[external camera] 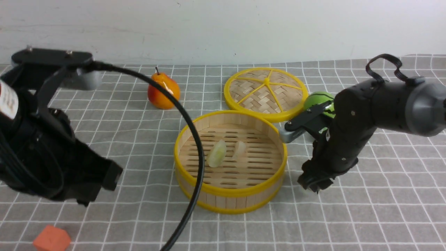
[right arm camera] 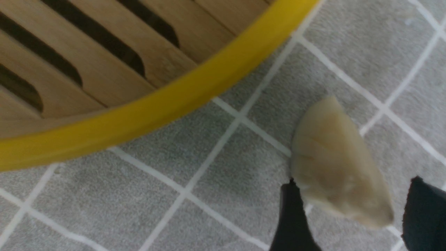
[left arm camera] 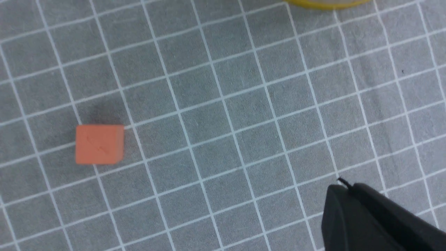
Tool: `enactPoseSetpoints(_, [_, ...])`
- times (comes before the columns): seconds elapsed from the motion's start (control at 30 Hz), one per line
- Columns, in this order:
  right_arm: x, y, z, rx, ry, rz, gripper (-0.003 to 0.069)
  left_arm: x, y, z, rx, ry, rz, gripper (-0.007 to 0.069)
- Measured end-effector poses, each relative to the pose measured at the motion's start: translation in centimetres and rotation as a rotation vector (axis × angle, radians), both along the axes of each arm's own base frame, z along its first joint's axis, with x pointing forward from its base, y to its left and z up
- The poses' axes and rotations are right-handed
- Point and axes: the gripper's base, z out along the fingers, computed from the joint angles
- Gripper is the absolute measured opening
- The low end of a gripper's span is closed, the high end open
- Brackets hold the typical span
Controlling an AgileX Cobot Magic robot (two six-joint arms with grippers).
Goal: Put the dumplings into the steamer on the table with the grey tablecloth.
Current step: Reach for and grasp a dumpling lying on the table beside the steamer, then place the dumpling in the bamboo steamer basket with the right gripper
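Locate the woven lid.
In the front view, the woven lid sits beyond the steamer, beside the green item's left, right of the pear.

Open black right gripper (right arm camera: 352, 209) around a cream-white crescent-shaped dumpling (right arm camera: 338, 164)
The translucent piece lies on grey tablecloth with a white-lined grid (right arm camera: 181, 150), its near end between the two spread fingertips, its far end reaching out beyond them; past the gripper, apart from it, curves the yellow-rimmed round steamer of light bamboo slats (right arm camera: 115, 45).
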Motion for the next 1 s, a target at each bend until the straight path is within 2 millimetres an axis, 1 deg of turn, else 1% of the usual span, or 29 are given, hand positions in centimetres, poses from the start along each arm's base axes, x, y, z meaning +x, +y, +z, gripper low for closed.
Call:
enactPoseSetpoints(0.03, [0.0,0.0,0.0,0.0,0.0,0.0,0.0419,0.0,0.0,0.0,-0.003,-0.002,0.0,-0.0014])
enactPoseSetpoints(0.07, [0.1,0.1,-0.6,-0.008,0.011,0.034,0.0419,-0.4,0.1,-0.4,-0.007,0.009,0.0,-0.0014])
enactPoseSetpoints(0.13, [0.2,0.1,-1.1,-0.018,0.023,0.059,0.0415,-0.5,0.1,-0.6,-0.009,0.017,-0.001,-0.0014])
enactPoseSetpoints(0.2, [0.2,0.2,-1.1,-0.019,0.022,0.07,0.039,-0.6,0.1,-0.6,-0.014,0.019,-0.001,-0.0014])
enactPoseSetpoints(0.3, [0.2,0.2,-1.1,-0.024,0.022,0.076,0.0297,-0.6,0.1,-0.6,-0.019,0.016,-0.001,-0.0014])
enactPoseSetpoints(0.33, [0.3,0.1,-0.9,-0.03,0.023,0.079,0.0228,-0.6,0.1,-0.5,-0.02,0.014,-0.001,-0.0014])
enactPoseSetpoints(0.37, [0.3,0.1,-0.9,-0.03,0.023,0.079,0.0228,-0.6,0.1,-0.5,-0.02,0.014,-0.001,-0.0014])
enactPoseSetpoints(0.4, [0.5,0.2,-0.5,-0.033,0.02,0.08,0.0193,-0.6,0.1,-0.5,-0.023,0.012,-0.001,-0.0014])
enactPoseSetpoints(0.57, [1.0,0.6,1.6,-0.027,0.031,0.041,0.0198,-1.3,0.5,0.0,-0.036,-0.015,-0.001,-0.0014])
enactPoseSetpoints(0.6, [1.1,1.4,3.3,-0.003,0.015,0.027,0.0198,-1.6,0.7,0.3,-0.045,-0.03,-0.002,-0.0014])
enactPoseSetpoints(0.63, [0.9,2.1,4.6,0.018,0.004,0.028,0.0198,-1.8,0.8,0.4,-0.049,-0.038,-0.002,-0.0014])
enactPoseSetpoints(0.67, [0.9,2.3,4.8,0.022,0.005,0.029,0.0198,-1.9,0.8,0.5,-0.051,-0.041,-0.002,-0.0014])
enactPoseSetpoints(0.7, [0.2,4.1,6.9,0.07,-0.01,0.05,0.0198,-2.3,1.1,0.8,-0.061,-0.058,-0.002,-0.0014])
enactPoseSetpoints(0.73, [0.3,4.1,7.2,0.073,-0.017,0.05,0.0198,-2.4,1.1,0.9,-0.062,-0.06,-0.002,-0.0014])
enactPoseSetpoints(0.77, [-0.5,6.5,8.9,0.124,-0.039,0.093,0.0198,-2.9,1.4,1.3,-0.073,-0.08,-0.002,-0.0014])
enactPoseSetpoints(0.8, [-0.6,7.0,9.2,0.137,-0.047,0.101,0.0198,-3.0,1.5,1.4,-0.076,-0.086,-0.002,-0.0014])
enactPoseSetpoints(0.83, [-1.0,8.1,9.7,0.161,-0.059,0.123,0.0198,-3.3,1.6,1.6,-0.082,-0.096,-0.002,-0.0014])
enactPoseSetpoints(0.87, [-1.4,9.3,9.7,0.182,-0.061,0.144,0.0198,-3.6,1.8,1.8,-0.089,-0.108,-0.003,-0.0014])
enactPoseSetpoints(0.93, [-1.8,10.9,9.0,0.205,-0.055,0.154,0.0198,-4.1,2.1,2.1,-0.097,-0.126,-0.003,-0.0014])
enactPoseSetpoints(1.0, [-1.8,11.9,7.9,0.211,-0.048,0.152,0.0198,-4.4,2.3,2.4,-0.102,-0.142,-0.002,-0.0014])
